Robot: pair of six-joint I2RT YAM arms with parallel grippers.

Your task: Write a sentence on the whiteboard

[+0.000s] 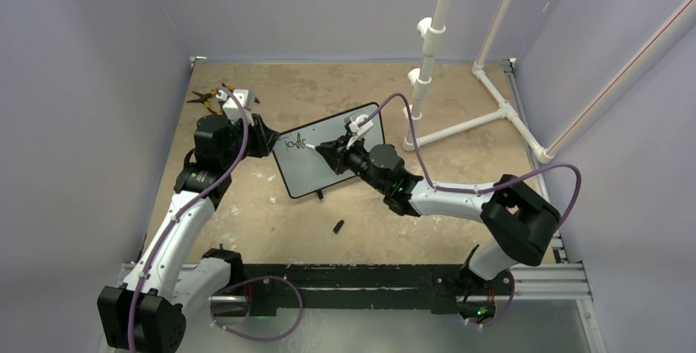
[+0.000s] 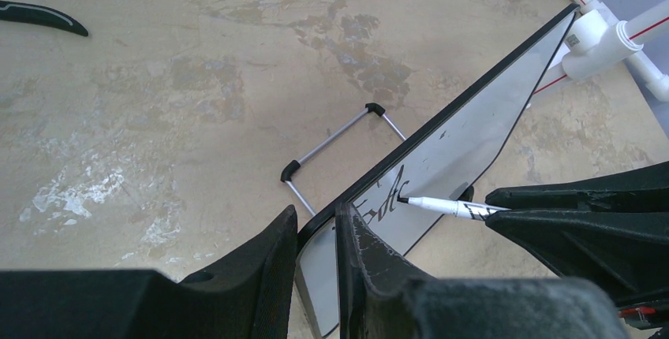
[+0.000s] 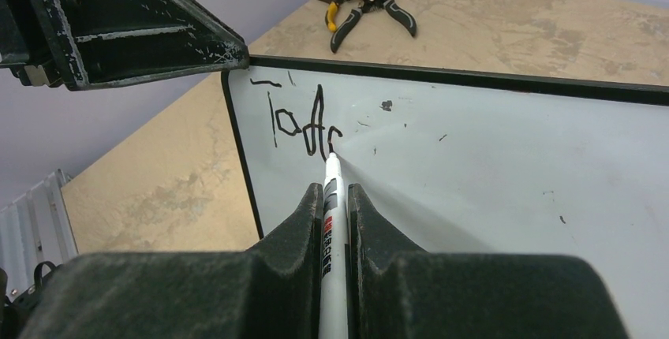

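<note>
- While the board stands tilted near the middle of the table (image 1: pixel 271 213), the whiteboard (image 1: pixel 328 168) is pinched at its 9 o'clock edge by the left gripper (image 2: pixel 315 225), one finger on the face and one behind the frame.
- Right gripper (image 3: pixel 335 197) is clenched on a white marker (image 3: pixel 331 221), with the tip touching the board's upper left area.
- So far the sentence (image 3: pixel 304 122) is only its opening letters, roughly "Toda", so I judge most of the writing is yet to come.
- Behind the board, near the middle of the left wrist view, the wire stand (image 2: pixel 335 146) rests on the table.
- Risk: pressing the marker too hard could push the tilted board back or twist it in the narrow edge grip, which would smear or skew the letters.
- Risk: the marker sits between smooth fingers, so side drag on each stroke might rotate it or slide it back, lifting the tip and leaving gaps.
- Risk: as the words run toward 3 o'clock, leverage grows far from the clamped edge, and that unsupported side may flex or swing away.
- Risk: the right arm's wrist hangs over the still blank board and could bump it.
- Off the work: pliers (image 1: pixel 209 97) at the table's 10 o'clock, a small black cap (image 1: pixel 338 226) at the board's 6 o'clock, and a PVC pipe frame (image 1: pixel 460 127) at 2 o'clock.
</note>
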